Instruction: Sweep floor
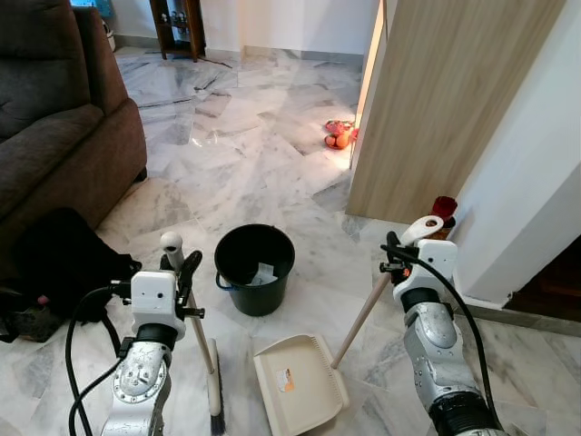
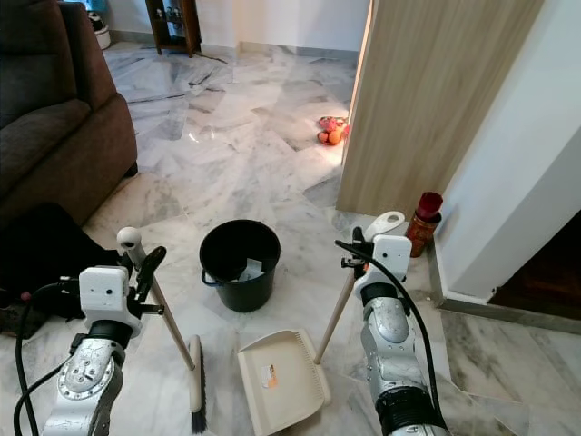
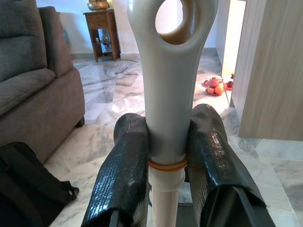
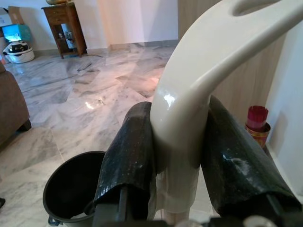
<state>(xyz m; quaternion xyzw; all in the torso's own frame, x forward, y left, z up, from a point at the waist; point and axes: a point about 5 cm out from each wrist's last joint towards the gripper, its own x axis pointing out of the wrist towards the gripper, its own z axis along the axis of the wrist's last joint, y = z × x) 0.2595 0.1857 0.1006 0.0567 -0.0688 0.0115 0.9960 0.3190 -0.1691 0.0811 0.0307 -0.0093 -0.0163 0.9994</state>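
White-and-grey marble floor (image 1: 236, 145) runs all the way back to a small wooden side table (image 1: 177, 25) by the far wall. Big brown sofa (image 1: 54, 118) takes up the robot's left, with a black backpack (image 1: 64, 259) slumped on the floor against its front. On the right there's a light wood panel (image 1: 445, 100) next to a white wall, and a little heap of orange and red stuff (image 1: 339, 134) sits on the floor by the lit doorway, too small to name.

Black bucket (image 1: 255, 268) stands dead centre in front of the robot, between the two arms. Something pale, a scrap of paper maybe, lies in the bottom of it.

Cream dustpan (image 1: 298, 381) lies flat on the floor just in front of the bucket, on the robot's side. Its long handle (image 1: 363, 309) slants up to the right gripper (image 4: 180, 156), whose two black fingers are clamped tight around the curved grip at the top.

Broom (image 1: 215, 395) has its bristle head on the floor just left of the dustpan, not touching it as far as I can tell. Its stick rises to the left gripper (image 3: 165, 151), fingers pinched shut on the grey grip right below the hanging hole.

Small red-topped jar (image 2: 423, 222) stands at the foot of the panel, near the right gripper.
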